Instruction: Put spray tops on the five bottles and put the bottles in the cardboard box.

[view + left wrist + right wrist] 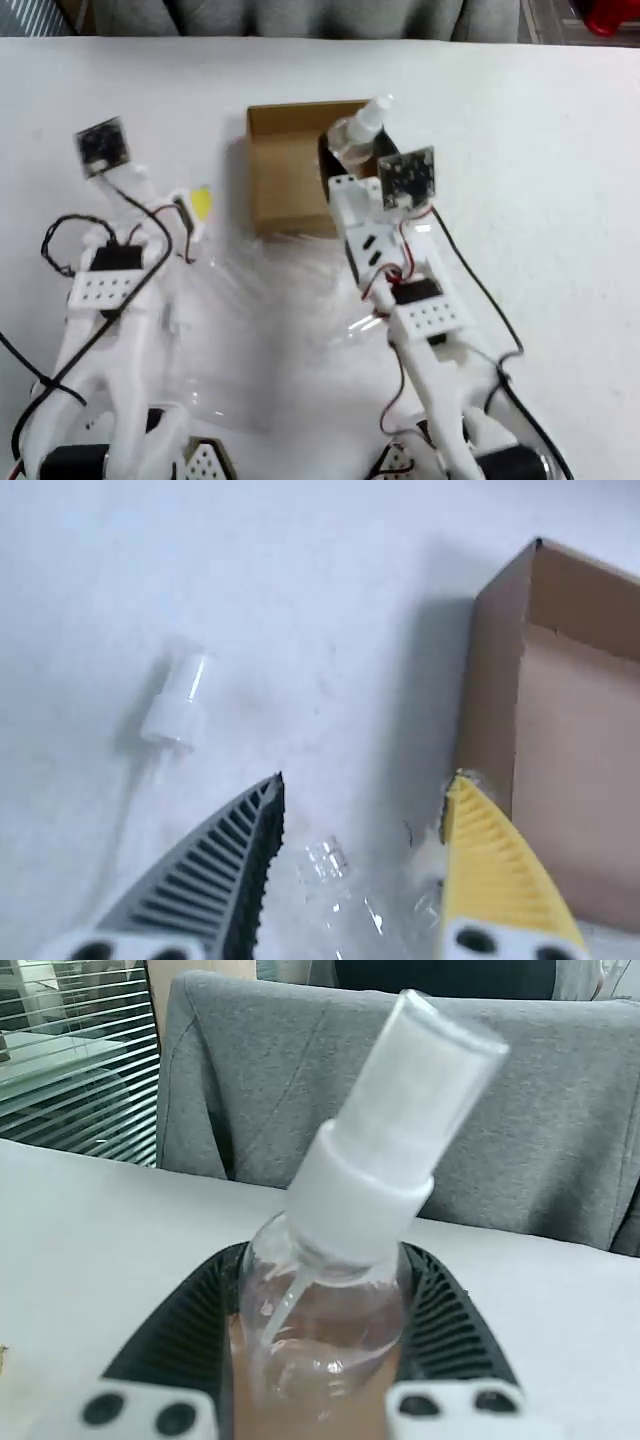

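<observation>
Table (560, 150) white. In the high view both arms sit side by side at the near edge, with clear plastic pieces (310, 275) on the table between them, too faint to say if they are bottles. The left wrist view adds glints of clear plastic on the table between its own jaws. Left gripper (362, 785) is low over the table just beside the cardboard box (500, 680). Its jaws are spread wide, grey finger (200, 880) and yellow finger (495, 870) well apart, holding nothing. Past the grey finger a loose spray top (178, 702) lies on its side on bare table, apart from the box. The box is open-topped and brown, its walls plain in both views. Right gripper (325, 1260) has black fingers clamped on both sides of the bottle (320, 1350), with a fitted spray top (385, 1170) on its neck, leaning. The bottle wall reads as plain clear plastic. The high view puts this bottle at the box's right wall; over it or inside it, cannot tell. Behind the table are a grey chair back (560, 1110) and window blinds (70, 1060).
</observation>
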Controlling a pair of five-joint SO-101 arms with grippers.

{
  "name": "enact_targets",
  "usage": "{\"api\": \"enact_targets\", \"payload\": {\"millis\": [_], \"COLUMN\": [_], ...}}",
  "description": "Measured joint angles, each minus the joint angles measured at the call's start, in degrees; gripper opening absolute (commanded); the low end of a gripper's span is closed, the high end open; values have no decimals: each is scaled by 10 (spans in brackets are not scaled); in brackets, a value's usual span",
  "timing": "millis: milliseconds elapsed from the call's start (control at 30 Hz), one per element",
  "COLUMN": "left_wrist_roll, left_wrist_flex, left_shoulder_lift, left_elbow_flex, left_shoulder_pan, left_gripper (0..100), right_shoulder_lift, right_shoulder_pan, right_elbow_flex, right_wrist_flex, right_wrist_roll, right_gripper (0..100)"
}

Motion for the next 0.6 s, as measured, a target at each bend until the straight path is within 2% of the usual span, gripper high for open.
{"api": "enact_targets", "payload": {"millis": [233, 367, 600], "left_wrist_roll": [16, 17, 17], "left_wrist_flex": [-69, -89, -120], "left_shoulder_lift": [47, 63, 83], "left_elbow_flex": [4, 4, 4], "left_shoulder_pan": [-5, -4, -4], "left_gripper": [249, 249, 249], "right_shoulder_lift": [143, 207, 215], "right_shoulder_pan": [4, 4, -18], "right_elbow_flex": [-122, -176, -180], "right_wrist_flex": [-22, -22, -22], "right_wrist_roll": [-107, -117, -117], "right_gripper": [16, 16, 16]}}
